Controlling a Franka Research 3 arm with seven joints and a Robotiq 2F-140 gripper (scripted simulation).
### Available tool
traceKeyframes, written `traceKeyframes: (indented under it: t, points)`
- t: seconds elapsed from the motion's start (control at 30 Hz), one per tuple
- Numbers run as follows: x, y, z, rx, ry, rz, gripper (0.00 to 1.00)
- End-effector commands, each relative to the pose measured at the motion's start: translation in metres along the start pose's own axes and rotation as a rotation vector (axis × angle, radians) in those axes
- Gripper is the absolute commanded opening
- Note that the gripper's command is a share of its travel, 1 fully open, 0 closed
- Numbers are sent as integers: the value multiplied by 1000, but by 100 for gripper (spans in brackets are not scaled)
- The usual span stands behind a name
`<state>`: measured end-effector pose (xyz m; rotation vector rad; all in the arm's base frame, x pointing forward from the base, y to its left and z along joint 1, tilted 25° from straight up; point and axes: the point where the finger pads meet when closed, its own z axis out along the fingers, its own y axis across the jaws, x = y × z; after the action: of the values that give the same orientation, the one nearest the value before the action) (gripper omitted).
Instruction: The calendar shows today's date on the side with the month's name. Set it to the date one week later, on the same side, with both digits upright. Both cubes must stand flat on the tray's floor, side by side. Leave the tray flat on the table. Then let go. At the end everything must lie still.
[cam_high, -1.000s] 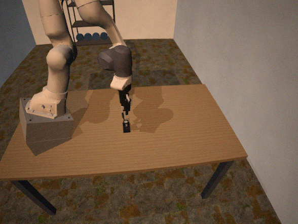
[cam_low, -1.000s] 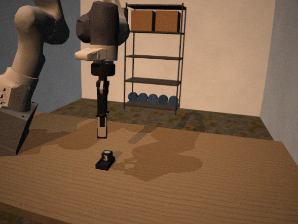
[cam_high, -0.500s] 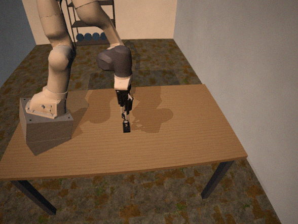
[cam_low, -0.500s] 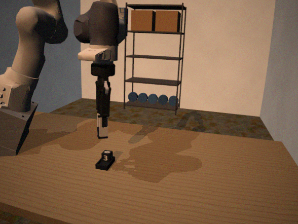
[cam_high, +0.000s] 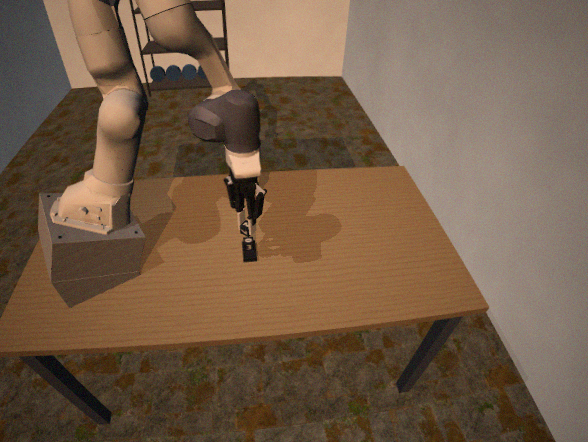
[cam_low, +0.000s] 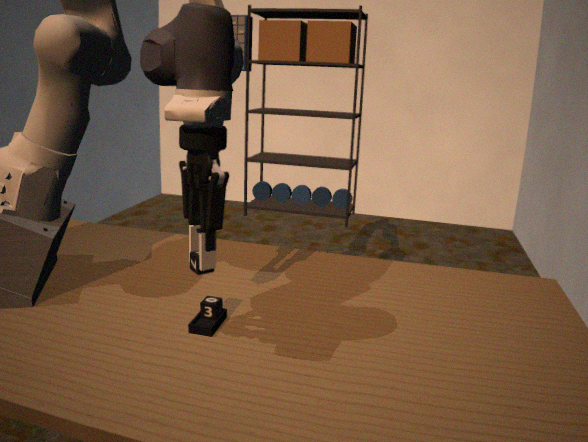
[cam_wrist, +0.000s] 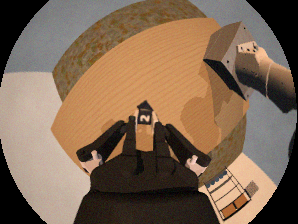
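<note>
A small black calendar tray (cam_low: 206, 323) lies flat on the wooden table; it also shows in the top view (cam_high: 249, 255). One dark cube (cam_low: 210, 306) stands in the tray's far half and shows a 3 on its side. The tray's near half holds nothing. My gripper (cam_low: 202, 257) hangs straight down above and a little behind the tray, shut on the second cube (cam_low: 197, 261). That cube is clear of the table and the digit on its visible face lies sideways. The held cube shows between the fingers in the wrist view (cam_wrist: 144, 117) and in the top view (cam_high: 246, 229).
The robot's grey base block (cam_high: 90, 245) stands on the table's left end. A metal shelf (cam_low: 304, 115) with boxes and blue discs stands on the floor behind the table. Walls close the room at right and back.
</note>
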<state>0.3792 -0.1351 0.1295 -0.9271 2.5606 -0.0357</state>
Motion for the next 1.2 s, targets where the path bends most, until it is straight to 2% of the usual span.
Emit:
traceKeyframes:
  t: [0.0,0.23,0.73,0.83,0.97,1.17]
  points:
    - [0,-1,-1,4,-13,-174,17]
    - [-1,-1,0,4,-14,-270,17]
    - [-2,0,2,5,-17,-598,17]
    - [-2,0,2,5,-17,-599,17]
    - [-2,1,2,5,-19,-698,17]
    - [-2,1,2,5,-19,-703,17]
